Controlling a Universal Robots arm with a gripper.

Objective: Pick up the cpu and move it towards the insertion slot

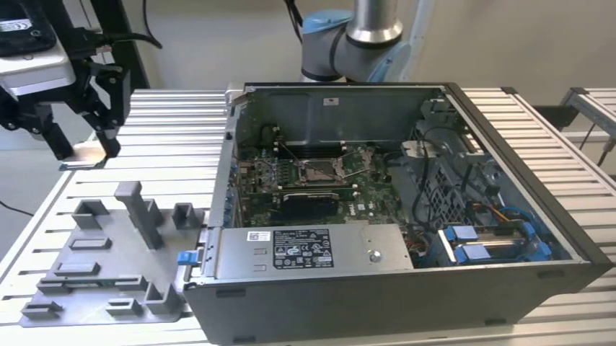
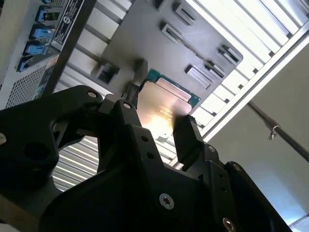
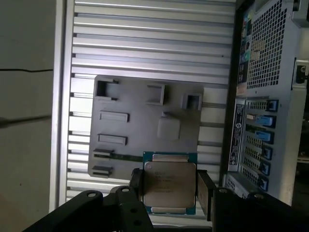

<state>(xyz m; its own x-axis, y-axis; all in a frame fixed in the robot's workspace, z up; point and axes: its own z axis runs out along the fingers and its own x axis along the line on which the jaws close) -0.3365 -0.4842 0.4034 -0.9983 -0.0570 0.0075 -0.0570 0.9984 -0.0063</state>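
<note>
- Your gripper [image 1: 85,146] has its jaws partly closed on the cpu [image 3: 169,186], pinching two opposite edges. In both wrist views the chip sits flat, silver face up.
- The chip hangs off the tray [image 1: 97,267], over the table [image 1: 173,122] near its edge on the exterior view's left, outside the case [image 1: 385,288].
- The slot [image 1: 318,171] is down inside the case, well apart from the chip.
- I'd say pickup's done and the carry is all still to do. The case wall stands between chip and slot, so it calls for clearing that and keeping the chip level.
</note>
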